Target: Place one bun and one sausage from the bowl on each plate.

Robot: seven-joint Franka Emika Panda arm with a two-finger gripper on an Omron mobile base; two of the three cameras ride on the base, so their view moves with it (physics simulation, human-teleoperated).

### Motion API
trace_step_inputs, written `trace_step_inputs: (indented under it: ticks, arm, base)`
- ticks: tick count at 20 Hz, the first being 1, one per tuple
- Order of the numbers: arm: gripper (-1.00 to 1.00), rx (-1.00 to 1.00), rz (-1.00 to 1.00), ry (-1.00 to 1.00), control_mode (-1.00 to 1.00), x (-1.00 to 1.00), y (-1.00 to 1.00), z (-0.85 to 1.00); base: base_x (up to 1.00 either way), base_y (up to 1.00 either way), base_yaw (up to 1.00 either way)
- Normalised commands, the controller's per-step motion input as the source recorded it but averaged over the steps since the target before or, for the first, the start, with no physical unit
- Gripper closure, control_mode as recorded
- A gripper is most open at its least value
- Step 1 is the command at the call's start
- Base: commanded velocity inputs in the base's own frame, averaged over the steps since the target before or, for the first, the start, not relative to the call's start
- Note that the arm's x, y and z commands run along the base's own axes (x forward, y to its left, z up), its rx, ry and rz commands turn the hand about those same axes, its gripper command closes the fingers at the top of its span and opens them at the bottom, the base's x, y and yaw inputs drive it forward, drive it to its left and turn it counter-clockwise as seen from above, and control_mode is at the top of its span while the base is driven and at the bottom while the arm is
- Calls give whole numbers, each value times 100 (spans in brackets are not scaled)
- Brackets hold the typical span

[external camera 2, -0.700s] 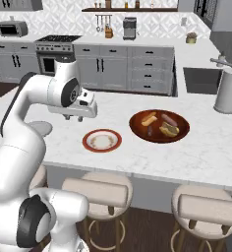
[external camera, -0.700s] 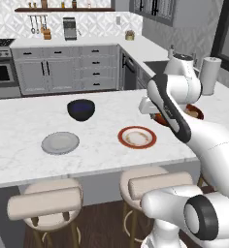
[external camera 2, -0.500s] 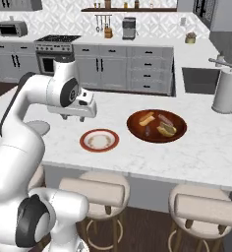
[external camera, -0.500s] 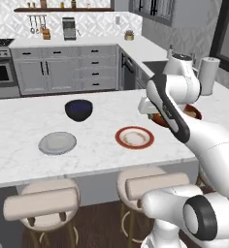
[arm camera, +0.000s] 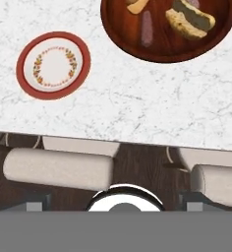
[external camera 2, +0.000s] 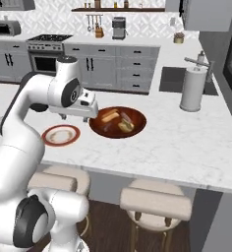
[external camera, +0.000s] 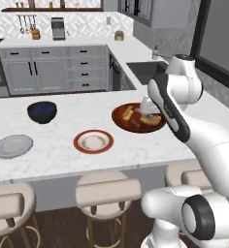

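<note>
The reddish-brown bowl (external camera: 138, 117) sits on the white marble bench (external camera: 63, 160), near its middle, with the red-rimmed plate (external camera: 92, 141) just beside it toward the stool side and not touching it. The plain grey plate (external camera: 12, 146) lies well apart, farther along the bench, and a dark blue bowl (external camera: 42, 111) stands behind the gap between the two plates. Both plates are bare.

In the hand view the bowl (arm camera: 168, 27) holds a split bun (arm camera: 190, 20) whose long axis runs diagonally, one end pointing toward the bowl's centre and the other toward its rim. A dark sausage (arm camera: 147, 28) lies beside it, its long axis pointing roughly from the bowl's near rim toward its middle. A second pale bun piece (arm camera: 135, 6) is cut off by the frame edge, so its direction cannot be told. In the right base view the food (external camera 2: 119, 120) lies mostly crosswise to the bench's front edge.

The claw (external camera 2: 77, 116) hangs above the bench between the red-rimmed plate (external camera 2: 61, 135) and the bowl (external camera 2: 117, 122), high up and well short of the bowl, on the stool side. Its jaws stand spread wide and hold nothing.

Padded stools (external camera: 105, 190) stand under the front edge of the bench. A paper-towel holder (external camera 2: 193, 88) stands near the sink (external camera 2: 179, 79).
</note>
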Motion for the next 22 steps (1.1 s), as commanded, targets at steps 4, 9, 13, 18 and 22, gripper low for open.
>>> trace_step_inputs:
  ticks: [4, 9, 13, 18, 22]
  arm:
    - [-100, 0, 0, 0, 100, 0, 0, 0]
    - [-100, 0, 0, 0, 100, 0, 0, 0]
    - [-100, 0, 0, 0, 100, 0, 0, 0]
    - [-100, -2, 0, 1, -100, 12, 0, -8]
    - [-100, -1, -32, 34, -100, 62, -61, -55]
  base:
    - [53, -12, 6]
    - [88, -29, 0]
    - [66, -24, 0]
    - [10, -4, 0]
    - [0, 0, 0]
